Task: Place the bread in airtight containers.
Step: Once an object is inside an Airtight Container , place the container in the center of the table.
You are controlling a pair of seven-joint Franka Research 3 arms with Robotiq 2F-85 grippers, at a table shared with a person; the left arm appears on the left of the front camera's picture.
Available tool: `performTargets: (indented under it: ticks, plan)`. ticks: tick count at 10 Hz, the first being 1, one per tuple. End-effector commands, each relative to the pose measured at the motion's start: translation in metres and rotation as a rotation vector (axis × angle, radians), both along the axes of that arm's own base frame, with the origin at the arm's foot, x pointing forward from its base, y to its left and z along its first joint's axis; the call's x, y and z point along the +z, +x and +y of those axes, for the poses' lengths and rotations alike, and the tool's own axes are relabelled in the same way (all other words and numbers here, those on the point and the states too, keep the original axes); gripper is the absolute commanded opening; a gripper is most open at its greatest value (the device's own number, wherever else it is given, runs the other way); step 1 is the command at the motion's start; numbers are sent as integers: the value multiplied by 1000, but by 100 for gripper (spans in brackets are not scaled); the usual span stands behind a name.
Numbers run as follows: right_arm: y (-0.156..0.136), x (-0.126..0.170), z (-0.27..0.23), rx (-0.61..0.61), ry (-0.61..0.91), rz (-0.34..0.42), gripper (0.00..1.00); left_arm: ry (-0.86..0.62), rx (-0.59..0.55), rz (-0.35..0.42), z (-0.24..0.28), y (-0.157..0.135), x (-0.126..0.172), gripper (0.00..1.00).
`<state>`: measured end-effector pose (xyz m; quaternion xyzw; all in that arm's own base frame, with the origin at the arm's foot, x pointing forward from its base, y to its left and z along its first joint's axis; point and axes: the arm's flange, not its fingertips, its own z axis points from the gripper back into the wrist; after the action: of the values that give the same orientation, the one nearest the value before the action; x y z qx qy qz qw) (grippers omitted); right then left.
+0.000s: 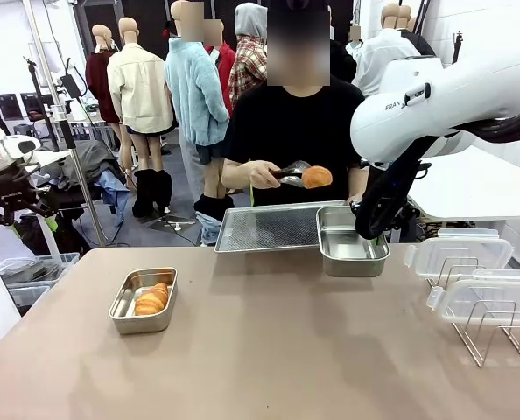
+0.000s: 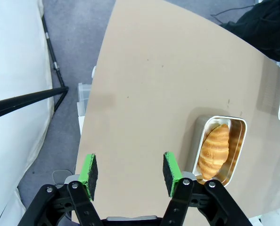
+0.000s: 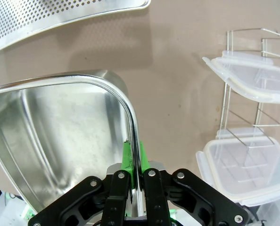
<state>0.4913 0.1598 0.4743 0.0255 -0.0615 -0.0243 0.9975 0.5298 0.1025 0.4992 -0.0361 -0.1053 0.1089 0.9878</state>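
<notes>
One bread [image 1: 151,299] lies in the left airtight container [image 1: 120,308] on the table, and it shows again as bread [image 2: 214,150] in its tub [image 2: 239,141] in the left wrist view. My left gripper [image 2: 129,168] hangs open above the table's left edge, apart from that tub. My right gripper [image 3: 133,162] is shut on the rim of the second, empty airtight container [image 3: 60,136], seen in front as gripper [image 1: 369,229] and container [image 1: 347,249]. Above that tub, the person holds the other bread [image 1: 317,177] in tongs [image 1: 288,172].
A large perforated steel tray [image 1: 269,227] is held up at the far side beside the empty tub. Two clear lids [image 1: 457,254] [image 1: 488,302] rest on a wire rack [image 1: 496,337] at the right. The table's near middle [image 1: 269,350] is bare.
</notes>
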Motion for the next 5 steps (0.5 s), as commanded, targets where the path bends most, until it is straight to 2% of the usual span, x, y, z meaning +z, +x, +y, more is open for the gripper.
performTargets:
  ticks: [1, 5]
  plan:
    - [-1, -2, 0, 3, 2, -21, 0, 18, 10, -4, 0, -1, 3, 72]
    - [-1, -2, 0, 3, 2, -21, 0, 18, 10, -4, 0, -1, 3, 72]
